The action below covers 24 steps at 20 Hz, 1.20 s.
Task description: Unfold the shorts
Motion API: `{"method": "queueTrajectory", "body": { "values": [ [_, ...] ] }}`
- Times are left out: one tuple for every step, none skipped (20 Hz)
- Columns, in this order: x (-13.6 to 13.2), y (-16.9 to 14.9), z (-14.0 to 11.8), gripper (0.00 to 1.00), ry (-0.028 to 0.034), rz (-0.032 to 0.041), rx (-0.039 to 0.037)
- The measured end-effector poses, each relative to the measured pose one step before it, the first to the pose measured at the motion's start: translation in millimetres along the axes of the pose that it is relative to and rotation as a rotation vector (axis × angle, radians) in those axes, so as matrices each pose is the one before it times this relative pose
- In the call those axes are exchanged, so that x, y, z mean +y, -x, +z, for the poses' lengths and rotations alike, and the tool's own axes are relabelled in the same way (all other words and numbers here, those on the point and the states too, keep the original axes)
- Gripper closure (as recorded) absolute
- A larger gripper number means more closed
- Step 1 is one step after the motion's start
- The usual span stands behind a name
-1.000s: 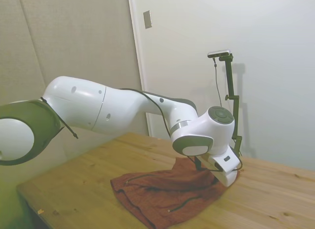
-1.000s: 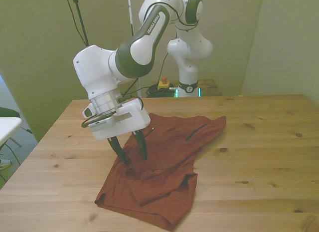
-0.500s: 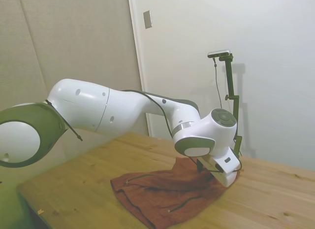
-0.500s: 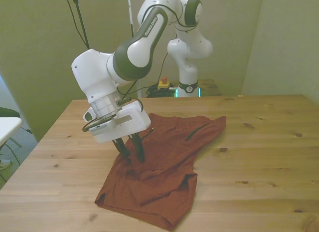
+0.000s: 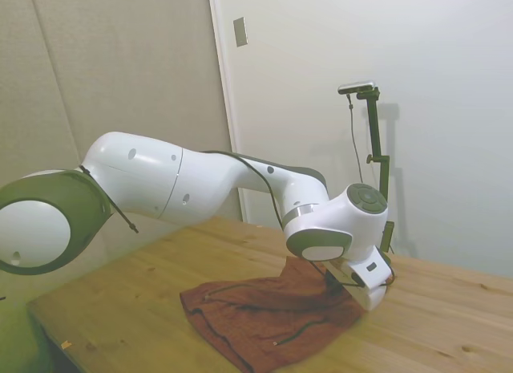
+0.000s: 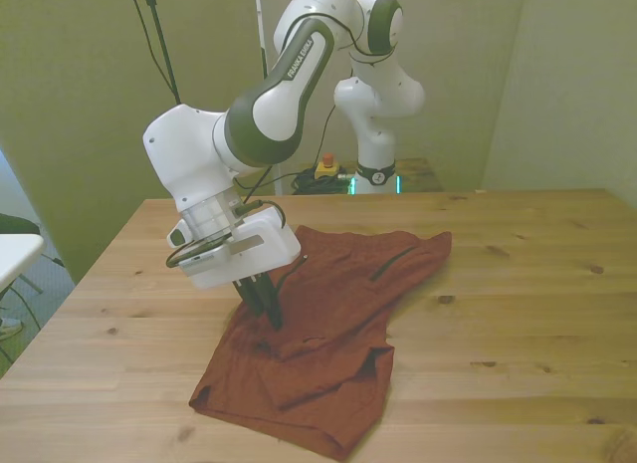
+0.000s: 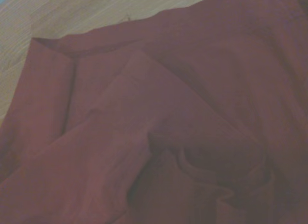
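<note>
Jaws [image 6: 267,312] pinched narrow on a fold of the shorts [image 6: 328,339], which lay crumpled mid-desk [image 6: 518,284]; best bet was lifting slowly toward the front view's 9 o'clock without losing grip.

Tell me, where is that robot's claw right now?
In the front view the gripper is down on the shorts, its fingers pinched together on a fold of cloth toward the front view's left.
</note>
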State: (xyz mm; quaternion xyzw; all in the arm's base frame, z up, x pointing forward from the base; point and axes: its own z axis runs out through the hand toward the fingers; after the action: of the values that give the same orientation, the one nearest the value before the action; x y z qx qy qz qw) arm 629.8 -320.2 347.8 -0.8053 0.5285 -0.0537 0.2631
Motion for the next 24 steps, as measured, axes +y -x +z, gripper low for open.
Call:
{"method": "queueTrajectory", "body": {
  "values": [
    [-1.70, 0.44, -1.23, 1.00, -0.01332, 0.00455, -0.00829],
    [-2.30, 1.17, -1.61, 1.00, -0.02047, 0.00237, -0.01888],
    [-2.21, 0.93, -2.65, 1.00, -0.01950, 0.00123, -0.01800],
    [-2.47, 0.86, -3.70, 1.00, -0.01572, -0.00135, -0.01566],
    [-2.61, 0.87, -4.15, 1.00, -0.01196, -0.00460, -0.01107],
    [-3.79, 1.77, -3.86, 1.00, -0.01035, -0.00604, -0.00843],
    [-5.68, 2.62, -3.88, 1.00, -0.00598, -0.00995, -0.00538],
    [-6.45, 2.95, -2.59, 1.00, -0.00486, -0.01178, -0.00513],
    [-7.73, 4.00, -1.10, 1.00, -0.00456, -0.01339, -0.00763],
    [-9.24, 4.69, 0.29, 1.00, -0.00681, -0.01576, -0.01127],
    [-11.65, 6.15, 1.73, 1.00, -0.00954, -0.01807, -0.01349],
    [-11.35, 5.88, 3.34, 1.00, -0.00846, -0.01711, -0.01015],
    [-11.41, 5.72, 5.36, 1.00, -0.00479, -0.01733, -0.00816],
    [-9.73, 4.68, 6.96, 1.00, -0.00211, -0.01360, -0.00919],
    [-9.10, 3.63, 8.01, 1.00, -0.00128, -0.01114, -0.00890],
    [-8.27, 2.58, 8.87, 1.00, -0.00044, -0.00816, -0.00884],
    [-7.69, 1.75, 9.38, 1.00, -0.00044, -0.00656, -0.00886],
    [-7.66, 1.27, 10.17, 1.00, -0.00064, -0.00578, -0.00914],
    [-7.38, 1.04, 10.30, 1.00, -0.00073, -0.00690, -0.00866],
    [-6.89, 0.69, 10.07, 1.00, -0.00109, -0.00508, -0.00819],
    [-6.44, 0.35, 9.28, 1.00, -0.00152, -0.00273, -0.00709],
    [-6.11, 0.33, 8.34, 1.00, -0.00222, -0.00296, -0.00679],
    [-5.23, 0.00, 6.67, 1.00, -0.00111, -0.00439, -0.00666],
    [-4.83, 0.23, 5.15, 1.00, -0.00127, -0.00486, -0.00800]
  ]
}}
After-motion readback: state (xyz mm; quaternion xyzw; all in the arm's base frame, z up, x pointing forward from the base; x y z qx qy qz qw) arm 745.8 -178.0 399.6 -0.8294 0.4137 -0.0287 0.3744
